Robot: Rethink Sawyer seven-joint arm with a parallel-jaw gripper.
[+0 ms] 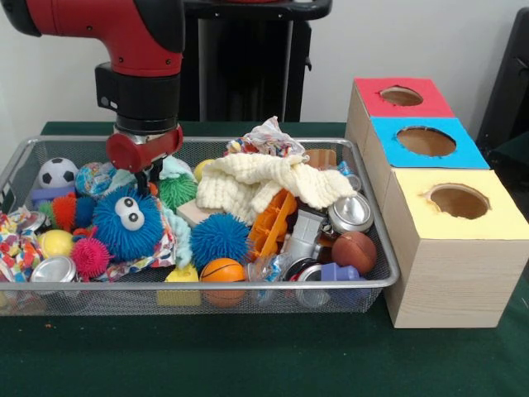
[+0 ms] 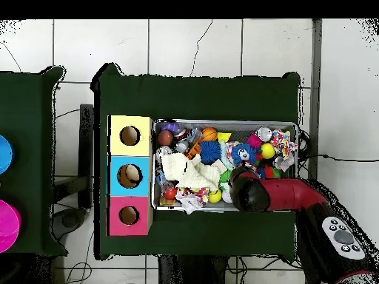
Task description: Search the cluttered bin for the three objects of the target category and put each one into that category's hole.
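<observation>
The silver wire-mesh bin [image 1: 376, 217] is full of mixed toys and also shows in the overhead view [image 2: 222, 122]. None of the plush animals shows in either view; they are hidden or out of view. My gripper [image 1: 149, 179] reaches down into the back left of the bin, between a green spiky ball [image 1: 178, 192] and a blue spiky ball with googly eyes [image 1: 126, 223]. Its tip is buried in the clutter. In the overhead view the red arm [image 2: 255, 192] covers it. The red-surround hole [image 1: 401, 96] is the far one on the wood box [image 2: 129, 215].
A cream knitted cloth [image 1: 264, 186] lies over the bin's middle. Around it are a soccer ball [image 1: 57, 172], small basketballs [image 1: 223, 271], metal cans [image 1: 350, 213], an orange plastic toy [image 1: 273, 225] and another blue spiky ball [image 1: 220, 238]. The box's blue hole [image 1: 426, 141] and yellow hole [image 1: 459, 201] lie nearer.
</observation>
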